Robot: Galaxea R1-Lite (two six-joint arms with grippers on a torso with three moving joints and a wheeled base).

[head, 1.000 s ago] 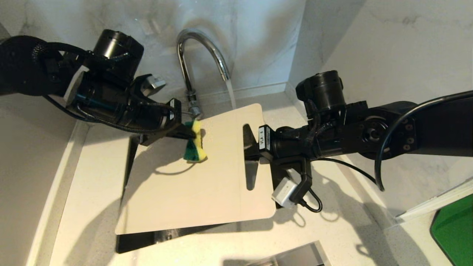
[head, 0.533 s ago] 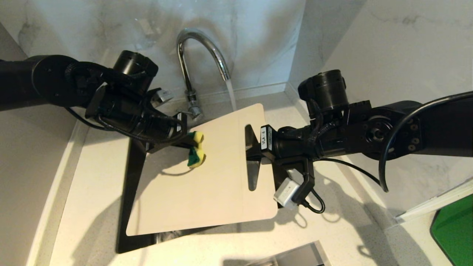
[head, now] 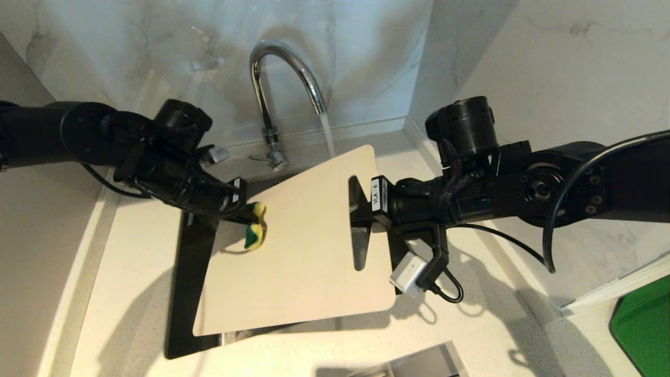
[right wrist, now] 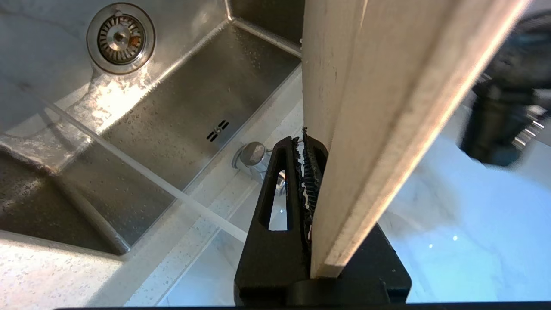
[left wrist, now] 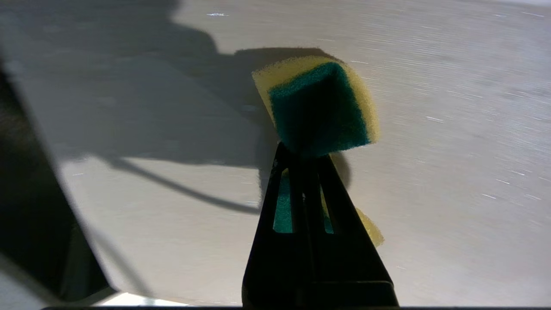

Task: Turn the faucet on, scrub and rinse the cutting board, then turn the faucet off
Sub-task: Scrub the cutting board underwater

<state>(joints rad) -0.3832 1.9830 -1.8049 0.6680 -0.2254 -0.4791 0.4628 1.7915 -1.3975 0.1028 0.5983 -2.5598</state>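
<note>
Marble walls meet in a corner behind a pale speckled worktop (head: 131,272) w/ a steel sink (right wrist: 181,125) sunk into it. Cutting board (head: 298,246) hangs tilted over the sink, far corner up under the faucet (head: 277,78), whose stream (head: 327,133) is running and drops right at that corner; in the right wrist view the water passes behind the board and down into the basin near the drain (right wrist: 120,38). Judging from that, the tilt is there so water sheets down the face and drips into the sink, not onto the worktop.

Right hand (head: 361,207) is pinching the board's short end by the slot handle (head: 357,251), fingers pressed together on both faces w/ the board's edge between them. It grips at the end prob. to leave the whole flat face free for scrubbing.

Left hand (head: 246,214), on the opposite side of the board from the right one, is clamped tight on a green-and-yellow sponge (left wrist: 316,103), squashing its middle so both ends bulge out. Sponge sits at the board's far-left edge, touching or just off the face; can't tell which. Green scouring side faces the wrist cam.

Step in hand, as I read it: scrubbing, faucet on; rinse and shut-off not yet done. Lever (head: 260,158) at the tap base sits beyond the left hand, untouched.
</note>
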